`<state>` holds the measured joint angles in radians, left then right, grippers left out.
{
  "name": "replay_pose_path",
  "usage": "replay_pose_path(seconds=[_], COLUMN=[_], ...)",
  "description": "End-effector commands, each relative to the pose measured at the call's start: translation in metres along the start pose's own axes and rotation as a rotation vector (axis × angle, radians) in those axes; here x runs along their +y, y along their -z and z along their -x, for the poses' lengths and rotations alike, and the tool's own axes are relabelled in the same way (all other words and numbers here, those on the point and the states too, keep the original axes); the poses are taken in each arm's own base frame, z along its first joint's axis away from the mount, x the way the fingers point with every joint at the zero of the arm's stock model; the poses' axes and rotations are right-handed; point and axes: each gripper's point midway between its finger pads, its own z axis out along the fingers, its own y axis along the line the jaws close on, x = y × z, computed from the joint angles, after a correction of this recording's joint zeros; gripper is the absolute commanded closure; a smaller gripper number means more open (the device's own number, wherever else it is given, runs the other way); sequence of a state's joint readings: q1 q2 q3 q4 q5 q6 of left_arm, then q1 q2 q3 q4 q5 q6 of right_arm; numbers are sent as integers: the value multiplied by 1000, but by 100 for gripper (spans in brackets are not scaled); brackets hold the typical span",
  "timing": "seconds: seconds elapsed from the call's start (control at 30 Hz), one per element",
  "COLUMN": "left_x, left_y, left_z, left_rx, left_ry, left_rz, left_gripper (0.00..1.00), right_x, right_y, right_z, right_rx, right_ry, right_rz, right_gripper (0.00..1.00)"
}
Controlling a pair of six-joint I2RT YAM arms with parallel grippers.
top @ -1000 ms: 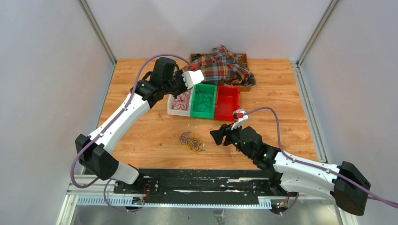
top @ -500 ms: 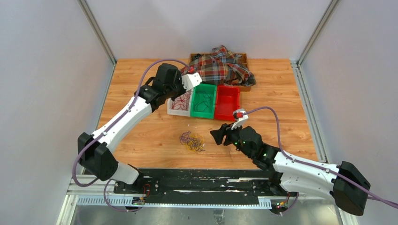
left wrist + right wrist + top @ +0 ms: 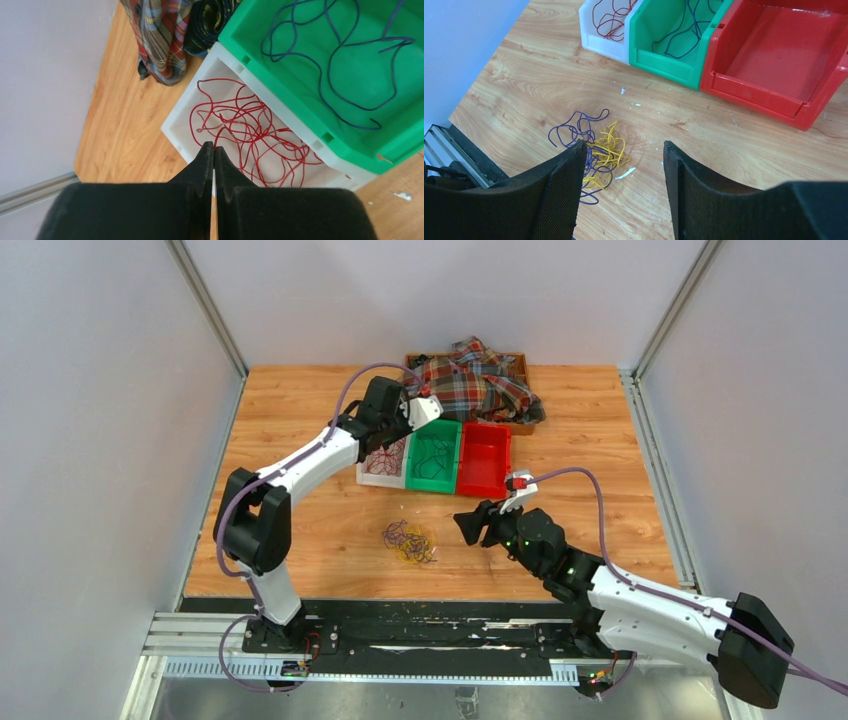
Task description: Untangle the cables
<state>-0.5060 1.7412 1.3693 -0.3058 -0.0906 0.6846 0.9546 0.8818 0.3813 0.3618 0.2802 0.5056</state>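
Observation:
A tangle of purple and yellow cables (image 3: 408,542) lies on the wooden table and also shows in the right wrist view (image 3: 596,150). A red cable (image 3: 245,132) lies looped in the white bin (image 3: 372,476). A dark purple cable (image 3: 340,60) lies in the green bin (image 3: 440,480). My left gripper (image 3: 214,146) is shut, its tips over the white bin, at the red cable; I cannot tell if the strand there is pinched. My right gripper (image 3: 624,150) is open and empty, just right of the tangle, above the table.
An empty red bin (image 3: 497,430) stands right of the green one. A plaid cloth (image 3: 475,385) is heaped on a wooden tray (image 3: 522,362) behind the bins. Grey walls stand on the left, right and back.
The left arm has folded in, its elbow swinging right and up. Its gripper has moved down towards the white bin. The right arm has shifted slightly right; the tangle has not moved.

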Motion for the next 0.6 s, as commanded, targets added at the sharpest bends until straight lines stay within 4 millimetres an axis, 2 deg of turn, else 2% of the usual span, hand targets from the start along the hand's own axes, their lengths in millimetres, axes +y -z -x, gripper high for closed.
replay_pose_path(seconds=[0.0, 0.13, 0.43, 0.57], left_x=[20, 14, -17, -29], left_y=[-13, -29, -64, -73], left_z=[6, -6, -38, -47], left_rx=[-41, -28, 27, 51], left_ry=[7, 1, -4, 8], left_rz=[58, 48, -22, -57], left_gripper=[100, 99, 100, 100], right_x=[-15, -15, -17, -18], right_y=[1, 0, 1, 3], right_z=[1, 2, 5, 8], right_rx=[-11, -10, -17, -22], right_ry=[-19, -24, -30, -33], right_rz=[-54, -55, -64, -67], right_gripper=[42, 42, 43, 43])
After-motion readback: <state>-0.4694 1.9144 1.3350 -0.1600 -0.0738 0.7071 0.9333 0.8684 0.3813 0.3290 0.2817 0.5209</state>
